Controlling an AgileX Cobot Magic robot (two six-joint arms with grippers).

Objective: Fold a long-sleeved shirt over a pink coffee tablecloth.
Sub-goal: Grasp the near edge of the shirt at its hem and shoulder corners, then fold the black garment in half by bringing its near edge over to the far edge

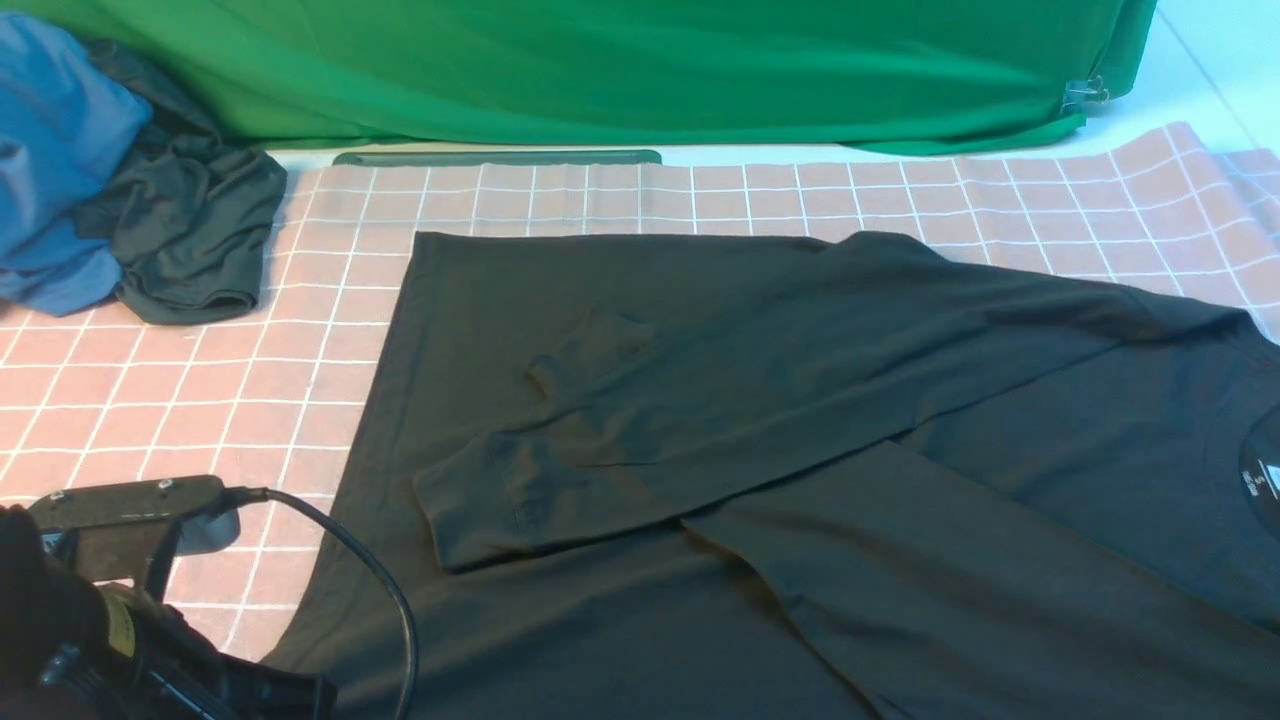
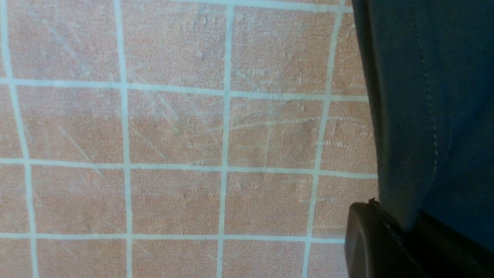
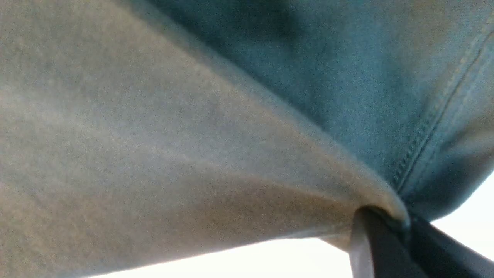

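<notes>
the long-sleeved shirt (image 1: 760, 400) lies spread on the pink coffee tablecloth (image 1: 180, 400), both sleeves laid across its body. the left fingers (image 2: 370, 243) are pressed together on its stitched hem, the cloth rising out from between them, bare gridded tablecloth just beside them. the right fingers (image 3: 389, 255) pinch a bunched ridge of the same shirt, a double-stitched seam running close by their tips. the step in hand looks like carrying the held edge over for the body fold. to do it well, lift both pinches together and level, so the knit hangs as one taut line between the fingers instead of sagging, and travel low so the sleeves don't slide off. the knit is matte, soft and limp, settling in rounded folds; the tablecloth is a flat, faintly scuffed weave crossed by thin white lines
</notes>
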